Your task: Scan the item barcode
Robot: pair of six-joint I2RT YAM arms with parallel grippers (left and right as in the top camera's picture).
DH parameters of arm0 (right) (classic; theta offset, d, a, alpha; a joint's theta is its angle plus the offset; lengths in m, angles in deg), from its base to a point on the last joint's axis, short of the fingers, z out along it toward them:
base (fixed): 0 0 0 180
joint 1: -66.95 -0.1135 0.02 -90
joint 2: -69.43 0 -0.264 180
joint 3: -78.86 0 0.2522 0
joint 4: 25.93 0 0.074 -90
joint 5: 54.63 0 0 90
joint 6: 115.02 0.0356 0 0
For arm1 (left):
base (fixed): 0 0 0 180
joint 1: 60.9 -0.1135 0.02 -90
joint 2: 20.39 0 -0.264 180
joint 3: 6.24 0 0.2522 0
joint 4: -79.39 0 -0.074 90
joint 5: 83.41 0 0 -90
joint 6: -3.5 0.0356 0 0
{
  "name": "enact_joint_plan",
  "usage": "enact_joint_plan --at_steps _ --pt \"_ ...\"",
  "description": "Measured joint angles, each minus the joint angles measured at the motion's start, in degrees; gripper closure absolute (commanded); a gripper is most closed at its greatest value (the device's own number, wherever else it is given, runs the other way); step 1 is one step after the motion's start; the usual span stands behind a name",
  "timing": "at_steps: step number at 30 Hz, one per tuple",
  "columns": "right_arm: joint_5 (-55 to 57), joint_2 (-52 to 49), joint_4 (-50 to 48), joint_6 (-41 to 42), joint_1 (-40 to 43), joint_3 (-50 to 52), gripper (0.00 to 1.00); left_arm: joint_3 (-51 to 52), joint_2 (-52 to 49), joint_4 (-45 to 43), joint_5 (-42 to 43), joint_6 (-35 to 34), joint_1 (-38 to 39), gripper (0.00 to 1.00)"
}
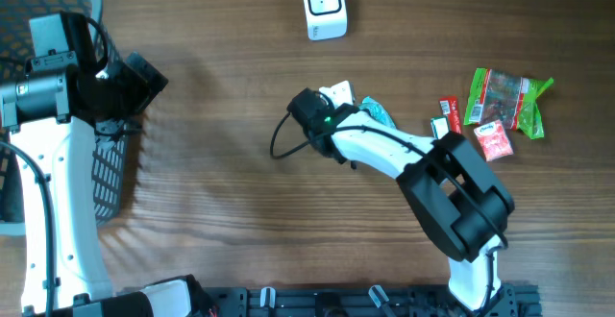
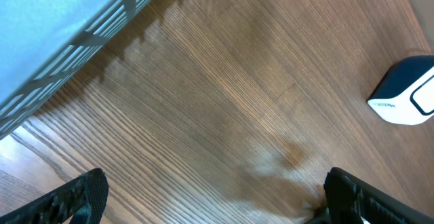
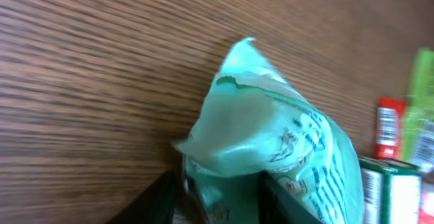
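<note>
– Right gripper (image 3: pixel 220 187): what is it doing?
– Its two black fingers (image 3: pixel 159 198) stand apart at the bottom of the right wrist view. A mint-green crinkled plastic pouch (image 3: pixel 271 136) bulges up between them. Whether they press on the pouch or merely flank it, I cannot tell.
– Where does that pouch sit on the desk?
– Seen from overhead, it lies on the brown wooden desk (image 1: pixel 211 192), a little right of the middle. The white right arm (image 1: pixel 384 149) covers much of it, and a teal end of the pouch (image 1: pixel 378 113) shows beside the arm.
– And the scanner?
– The white rounded barcode scanner (image 1: pixel 324 6) stands near the far edge of the desk, well apart from the pouch.
– The other arm?
– The left gripper (image 2: pixel 215 190) is spread wide with nothing between its jaws. It hangs over bare wood beside the pale blue slotted plastic basket (image 2: pixel 54 20). The scanner (image 2: pixel 407 95) shows at the right edge of the left wrist view.
– Anything else near the pouch?
– To its right lie a green clear packet with red contents (image 1: pixel 504 99) and a small red packet (image 1: pixel 493 141). In the right wrist view, a small red box with a white label (image 3: pixel 388 125) and a green-and-white box (image 3: pixel 392 187) sit just beside the pouch, both blurred.
</note>
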Motion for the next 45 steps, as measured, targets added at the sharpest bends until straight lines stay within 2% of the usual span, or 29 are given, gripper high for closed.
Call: enact_joint_plan --at_steps 2,7,10,11,14,19,27,29,32,35,39,42,45 --pt "-4.3 0.7 1.3 -1.5 0.6 -1.0 0.52 0.0 0.0 0.0 0.0 0.0 0.0 0.00" --pt "-23.3 3.6 6.8 -9.5 0.0 -2.5 0.53 0.0 0.0 0.0 0.0 0.0 0.0 0.00" --pt "-27.8 9.4 7.8 -11.1 1.4 -2.9 0.91 0.0 0.0 0.0 0.0 -0.2 0.0 0.00" --pt "-28.7 12.1 8.0 -11.4 2.7 -3.4 0.96 0.0 0.0 0.0 0.0 -0.2 0.0 0.00" --pt "-30.2 17.4 9.2 -11.5 8.5 -5.2 0.96 0.0 0.0 0.0 0.0 -0.2 0.0 0.00" --pt "-36.4 16.9 9.7 -13.2 18.3 -3.7 0.96 0.0 0.0 0.0 0.0 -0.2 0.0 0.00" --pt "-40.7 7.8 4.6 -12.9 18.1 3.0 0.95 0.0 0.0 0.0 0.0 -0.2 0.0 0.00" --pt "-45.7 6.5 4.5 -13.4 18.1 4.6 0.92 0.0 0.0 0.0 0.0 -0.2 0.0 0.00" --pt "-56.8 6.0 6.3 -18.8 17.7 5.8 0.91 0.0 0.0 0.0 0.0 -0.3 -0.1 0.00" --pt "-61.0 5.3 9.9 -21.8 17.1 5.7 0.89 0.0 0.0 0.0 0.0 -0.3 -0.1 0.00" --pt "-60.1 6.4 15.5 -23.2 18.2 0.9 0.90 0.0 0.0 0.0 0.0 -0.3 -0.1 0.00" --pt "-53.2 11.6 15.4 -20.0 20.2 -4.6 0.89 0.0 0.0 0.0 0.0 -0.3 -0.1 0.00" --pt "-47.3 15.5 14.6 -17.2 23.0 -6.0 0.91 0.0 0.0 0.0 0.0 -0.3 -0.1 0.00"
